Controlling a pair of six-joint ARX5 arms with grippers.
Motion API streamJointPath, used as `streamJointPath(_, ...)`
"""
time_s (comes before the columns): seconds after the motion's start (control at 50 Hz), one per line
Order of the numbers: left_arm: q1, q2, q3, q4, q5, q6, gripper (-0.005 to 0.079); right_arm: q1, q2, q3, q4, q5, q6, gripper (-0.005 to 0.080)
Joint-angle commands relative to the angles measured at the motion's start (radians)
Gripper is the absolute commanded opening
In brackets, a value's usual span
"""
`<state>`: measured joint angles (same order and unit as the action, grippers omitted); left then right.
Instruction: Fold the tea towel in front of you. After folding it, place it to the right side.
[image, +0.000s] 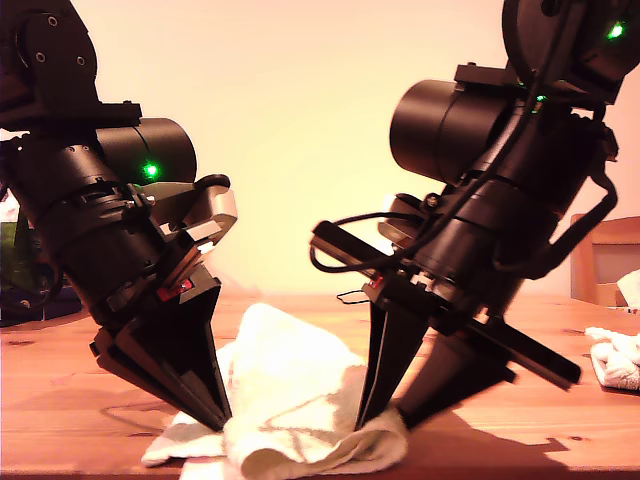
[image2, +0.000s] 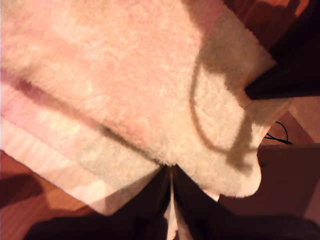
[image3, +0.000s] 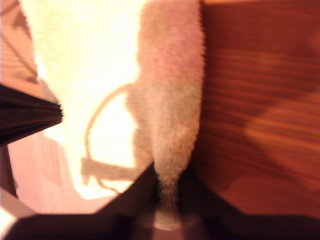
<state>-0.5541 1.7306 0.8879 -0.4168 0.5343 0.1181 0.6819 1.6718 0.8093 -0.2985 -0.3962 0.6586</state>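
Towel (image: 290, 400) (bunched, direction unclear) pinched by both pincers on table (image: 560, 440).

1. One tea towel (image: 290, 400) lay bunched on the table, pale and fluffy; it also showed in the first wrist view (image2: 125, 90) and the second wrist view (image3: 150, 100).
2. One wooden table (image: 80, 390) bore everything.
3. Two arms were in the exterior view, each ending in one gripper: two grippers in all, my first gripper (image2: 171, 200) and my second gripper (image3: 167, 200).
4. One other white cloth (image: 615, 358) lay at the exterior view's right edge.
5. One wooden chair back (image: 603, 255) stood behind it.
6. Three green lights glowed on the arms.
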Motion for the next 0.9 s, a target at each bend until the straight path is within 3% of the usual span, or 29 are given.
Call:
streamJointPath(0.0, 0.006, 0.0, -0.017, 0.022, 0.008, 0.002, -0.0024, 0.006, 0.014, -0.019, -0.008, -0.009, 0.001, -0.001)
streamJointPath(0.46, 0.034, -0.095, -0.01, 0.093, 0.093, 0.004, -0.0024, 0.006, 0.014, -0.019, -0.081, -0.027, -0.047, -0.001)
streamJointPath(0.72, 0.038, -0.074, -0.01, 0.262, -0.016, 0.021, -0.0024, 0.007, -0.006, -0.019, -0.152, -0.053, -0.086, -0.001)
streamJointPath(0.88, 0.043, -0.015, -0.01, 0.29, -0.022, 0.021, -0.0024, 0.007, -0.05, -0.019, -0.171, -0.076, -0.09, -0.001)
